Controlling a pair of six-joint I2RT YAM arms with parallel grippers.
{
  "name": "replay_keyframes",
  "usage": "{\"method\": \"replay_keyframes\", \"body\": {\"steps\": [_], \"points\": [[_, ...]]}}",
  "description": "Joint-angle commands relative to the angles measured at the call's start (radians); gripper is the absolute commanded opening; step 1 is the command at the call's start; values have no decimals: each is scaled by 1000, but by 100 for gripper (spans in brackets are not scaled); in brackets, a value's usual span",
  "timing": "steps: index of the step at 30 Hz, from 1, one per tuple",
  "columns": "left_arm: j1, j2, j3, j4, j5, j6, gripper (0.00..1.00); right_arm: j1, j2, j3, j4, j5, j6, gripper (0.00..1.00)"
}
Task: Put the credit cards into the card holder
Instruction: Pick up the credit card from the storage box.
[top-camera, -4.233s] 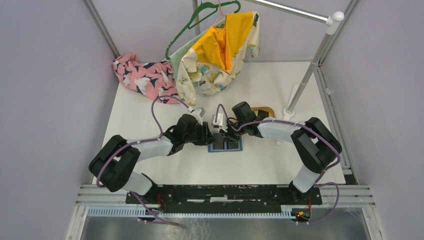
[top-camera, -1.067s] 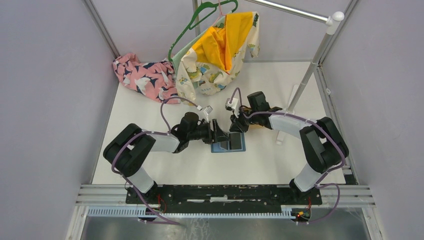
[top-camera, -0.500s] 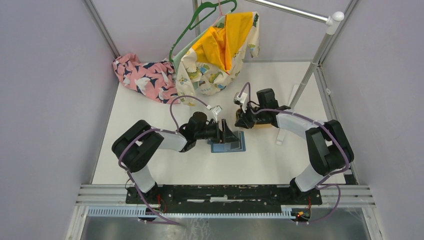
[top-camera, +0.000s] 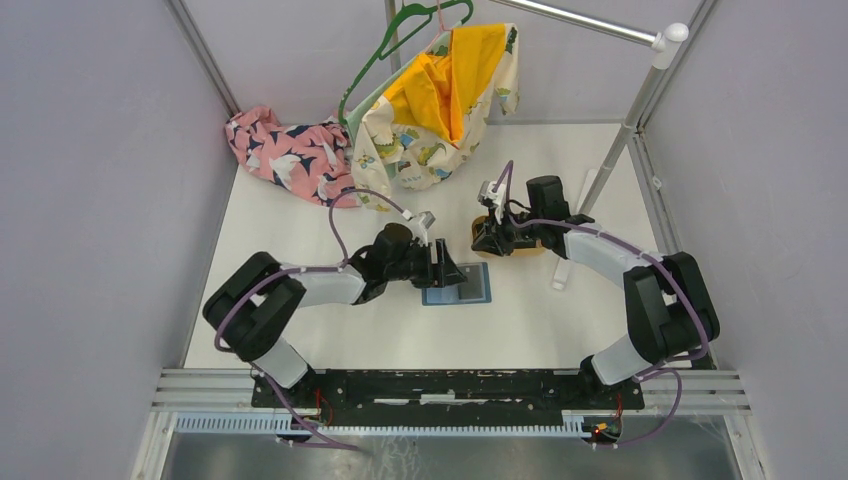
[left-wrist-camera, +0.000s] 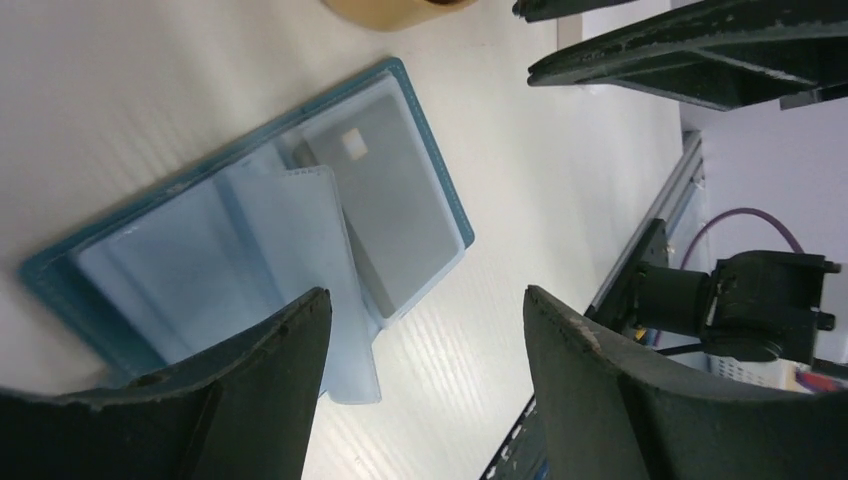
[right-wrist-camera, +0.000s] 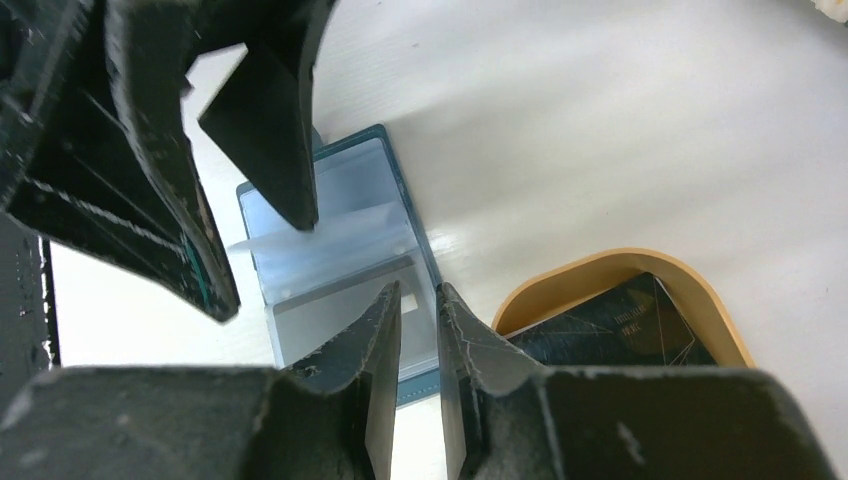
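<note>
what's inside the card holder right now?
The open card holder shows clear sleeves; one pale card with a chip sits in one. The other sleeves look empty, but a finger of the left pincer covers one corner.

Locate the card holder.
Top view, centre: the card holder lies open beneath the left fingers, just near-left of the tray.

Bright even light, soft shadows, blurred foregrounds

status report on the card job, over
Left claw open over card holder, lying open, one grey card sleeved. Right claw barely open, empty, at tray, dark card inside. Nothing blocking.
</note>
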Motion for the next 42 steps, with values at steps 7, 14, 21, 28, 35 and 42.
{"method": "replay_keyframes", "body": {"steps": [7, 14, 21, 28, 35, 42], "points": [[-3, -347, -88, -191, -279, 157, 77, -36, -58, 3, 3, 19, -50, 26], [-2, -557, -153, -163, -390, 213, 86, -115, -49, -20, 64, 54, 56, 43], [-2, -469, -123, -86, -332, 206, 93, -125, 60, 11, 167, 192, 326, 55], [-3, -342, -90, -14, -304, 177, 93, -126, 124, 18, 234, 350, 570, 57], [-1, -190, -12, -2, -273, 168, 91, -125, 161, 18, 239, 354, 632, 54], [10, -55, 94, -22, -249, 164, 78, -125, 197, 18, 246, 321, 682, 52]]}}
